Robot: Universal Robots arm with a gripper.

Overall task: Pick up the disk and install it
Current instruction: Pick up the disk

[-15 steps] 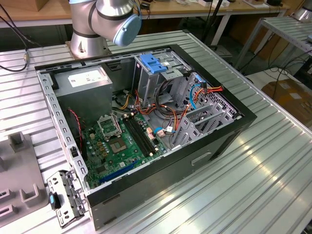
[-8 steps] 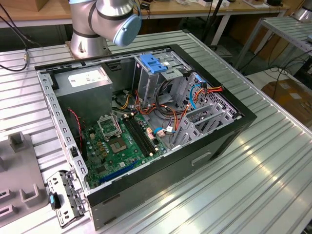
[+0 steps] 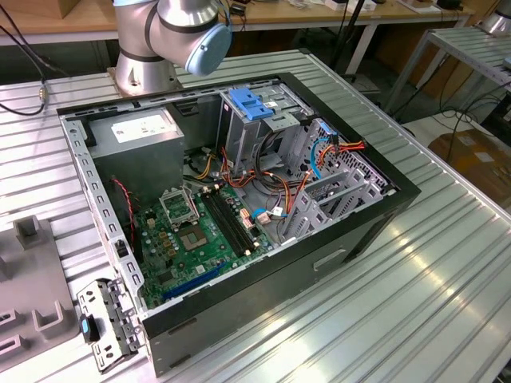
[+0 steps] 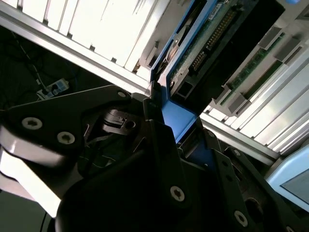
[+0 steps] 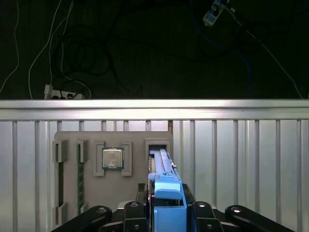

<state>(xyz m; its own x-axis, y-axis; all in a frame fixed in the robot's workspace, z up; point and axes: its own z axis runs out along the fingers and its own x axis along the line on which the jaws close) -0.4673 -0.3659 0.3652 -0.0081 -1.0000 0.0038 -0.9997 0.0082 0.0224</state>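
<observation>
The tool (image 5: 167, 203) is closed on the disk (image 5: 161, 163), whose blue side rails are pinched between its fingers in the first wrist view. The disk is held on edge, with its far end at a slot of the grey holder (image 5: 113, 193); whether it is lifted clear cannot be told. A processor chip (image 5: 112, 158) is seated beside that slot. The open computer case (image 3: 239, 307) lies on the tabletop (image 3: 415, 319). The pickup is judged under way; installation in the case is not yet done.

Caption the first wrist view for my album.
End effector grips the blue-railed disk standing edgewise in a grey holder beside a processor chip.
</observation>
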